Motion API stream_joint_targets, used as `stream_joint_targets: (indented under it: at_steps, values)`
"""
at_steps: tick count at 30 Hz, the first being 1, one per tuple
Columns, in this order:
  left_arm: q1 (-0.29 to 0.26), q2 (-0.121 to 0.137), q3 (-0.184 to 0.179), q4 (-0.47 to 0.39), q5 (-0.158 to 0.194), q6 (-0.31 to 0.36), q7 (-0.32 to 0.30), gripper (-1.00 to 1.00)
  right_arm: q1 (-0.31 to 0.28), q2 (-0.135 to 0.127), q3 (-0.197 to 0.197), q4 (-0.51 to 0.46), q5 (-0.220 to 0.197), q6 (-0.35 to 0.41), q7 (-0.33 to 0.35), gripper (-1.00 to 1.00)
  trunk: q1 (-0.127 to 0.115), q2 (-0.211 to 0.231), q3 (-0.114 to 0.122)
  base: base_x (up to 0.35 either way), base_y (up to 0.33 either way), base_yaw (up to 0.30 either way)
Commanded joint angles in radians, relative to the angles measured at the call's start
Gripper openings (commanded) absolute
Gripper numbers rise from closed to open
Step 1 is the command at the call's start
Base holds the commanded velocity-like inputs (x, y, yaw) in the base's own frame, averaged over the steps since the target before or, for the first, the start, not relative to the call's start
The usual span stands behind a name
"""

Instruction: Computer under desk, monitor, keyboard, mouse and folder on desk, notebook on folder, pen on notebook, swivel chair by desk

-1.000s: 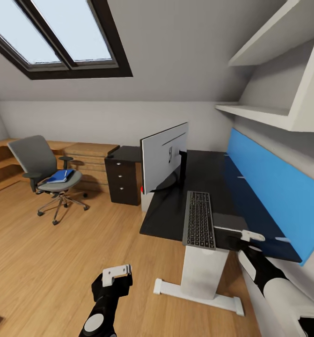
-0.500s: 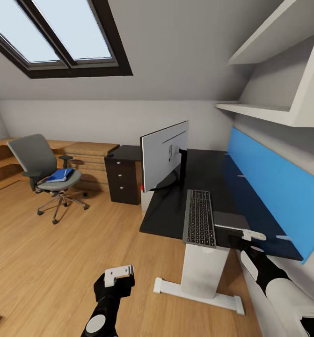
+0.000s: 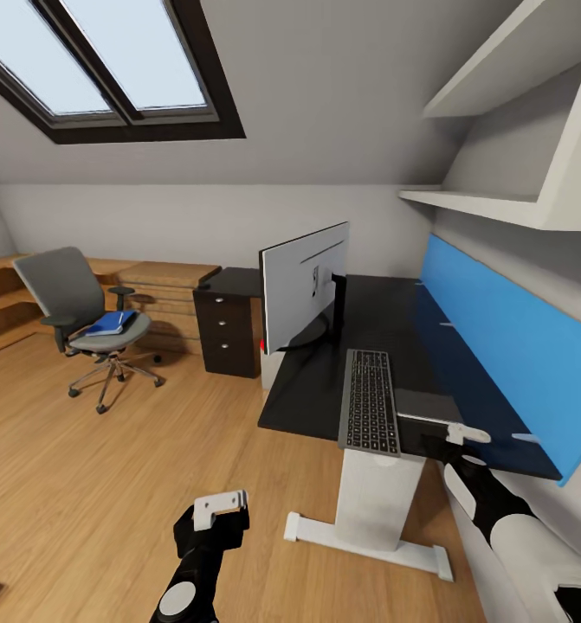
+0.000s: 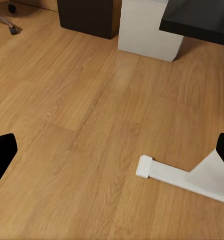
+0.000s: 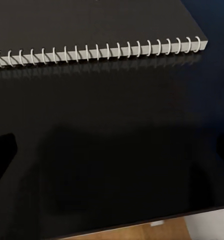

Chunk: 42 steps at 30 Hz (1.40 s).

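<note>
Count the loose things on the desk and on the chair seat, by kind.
On the desk:
monitor: 1
keyboard: 1
notebook: 1
On the chair:
folder: 1
Total: 4

keyboard on desk, folder on swivel chair

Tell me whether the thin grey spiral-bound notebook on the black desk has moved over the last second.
No. The notebook has stayed where it was on the desk, still lying beside the silver-grey keyboard, whose position is unchanged.
</note>
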State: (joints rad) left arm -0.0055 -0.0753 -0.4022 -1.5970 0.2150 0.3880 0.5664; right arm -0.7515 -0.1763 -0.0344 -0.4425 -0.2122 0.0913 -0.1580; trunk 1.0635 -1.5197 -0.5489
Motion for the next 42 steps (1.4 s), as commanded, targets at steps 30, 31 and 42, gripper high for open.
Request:
stream_joint_targets:
  at_steps: [30,31,42]
  values:
    - [-0.001,0.0,-0.001,-0.001,0.007,0.003,0.007,1.0,0.0,0.006,0.016,-0.002,-0.004,0.006,-0.005,1.0,0.0,-0.001,-0.001,0.0,0.0,0.127]
    - [-0.001,0.0,-0.001,-0.001,0.007,0.003,0.007,1.0,0.0,0.006,0.017,-0.002,-0.004,0.006,-0.005,1.0,0.0,-0.001,-0.001,0.0,0.0,0.273]
    - [-0.001,0.0,-0.001,-0.001,0.008,0.005,0.007,1.0,0.0,0.006,0.016,-0.002,-0.004,0.005,-0.005,1.0,0.0,-0.001,-0.001,0.0,0.0,0.248]
